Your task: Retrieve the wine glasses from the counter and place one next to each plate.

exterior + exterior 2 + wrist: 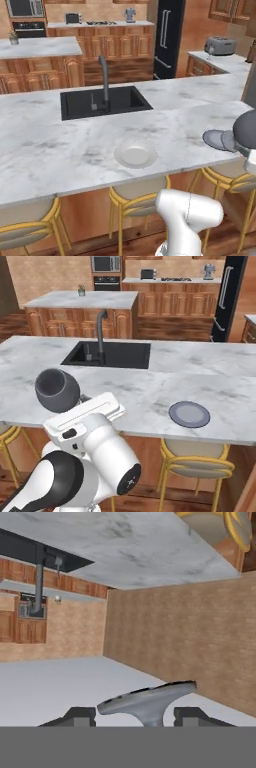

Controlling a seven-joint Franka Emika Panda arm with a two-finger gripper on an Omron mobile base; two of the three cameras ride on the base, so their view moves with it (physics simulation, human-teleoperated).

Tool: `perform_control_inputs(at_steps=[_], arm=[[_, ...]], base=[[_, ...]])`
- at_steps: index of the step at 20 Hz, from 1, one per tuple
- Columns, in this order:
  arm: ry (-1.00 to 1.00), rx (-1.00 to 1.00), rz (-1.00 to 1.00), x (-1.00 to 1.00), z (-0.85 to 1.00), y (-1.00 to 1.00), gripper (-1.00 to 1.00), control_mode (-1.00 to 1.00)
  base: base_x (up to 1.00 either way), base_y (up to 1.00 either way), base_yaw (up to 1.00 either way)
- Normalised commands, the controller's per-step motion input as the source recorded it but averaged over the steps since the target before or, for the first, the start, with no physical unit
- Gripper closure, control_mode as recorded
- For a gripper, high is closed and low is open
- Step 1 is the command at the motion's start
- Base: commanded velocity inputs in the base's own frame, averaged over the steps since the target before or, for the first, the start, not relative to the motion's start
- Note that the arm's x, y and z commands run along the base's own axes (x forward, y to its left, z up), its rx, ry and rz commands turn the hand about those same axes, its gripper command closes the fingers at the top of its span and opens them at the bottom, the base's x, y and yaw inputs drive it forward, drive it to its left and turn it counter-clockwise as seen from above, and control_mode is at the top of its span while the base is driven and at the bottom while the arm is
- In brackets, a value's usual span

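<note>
My gripper (134,718) is shut on a dark wine glass, whose round foot (147,699) sticks out between the two finger tips. Its wide dark bowl (56,390) hangs tilted above the near edge of the marble bar top (60,150), and the same bowl (248,129) shows at the right edge of the left base view. A white plate (135,154) lies near the bar's front edge. A blue-grey plate (189,414) lies further right on the bar; in the left base view this plate (214,139) is partly covered by the bowl.
A black sink (105,102) with a tall tap (104,75) is set in the bar behind the plates. Yellow stools (135,197) stand under the bar's front edge. Marble counters over wooden cupboards (40,47) stand beyond, one carrying a toaster (220,46).
</note>
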Motion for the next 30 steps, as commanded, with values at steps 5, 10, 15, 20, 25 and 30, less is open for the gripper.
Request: perform_control_inputs(at_steps=[5,10,15,20,25,30], arm=[[0.0,0.0,0.0,0.0,0.0,0.0,1.0,1.0],[0.0,0.0,0.0,0.0,0.0,0.0,1.0,1.0],[0.0,0.0,0.0,0.0,0.0,0.0,1.0,1.0],[0.02,0.0,0.19,0.54,-0.33,-0.38,1.0,-1.0],[0.07,-0.05,0.11,0.64,-0.5,-0.4,1.0,-1.0],[0.02,-0.12,0.11,0.59,-0.6,-0.21,1.0,-1.0]], base=[[0.93,-0.21,0.11],[0.76,-0.08,0.24],[0.84,-0.22,0.43],[0.17,-0.07,0.07],[0.0,0.0,0.0],[0.0,0.0,0.0]])
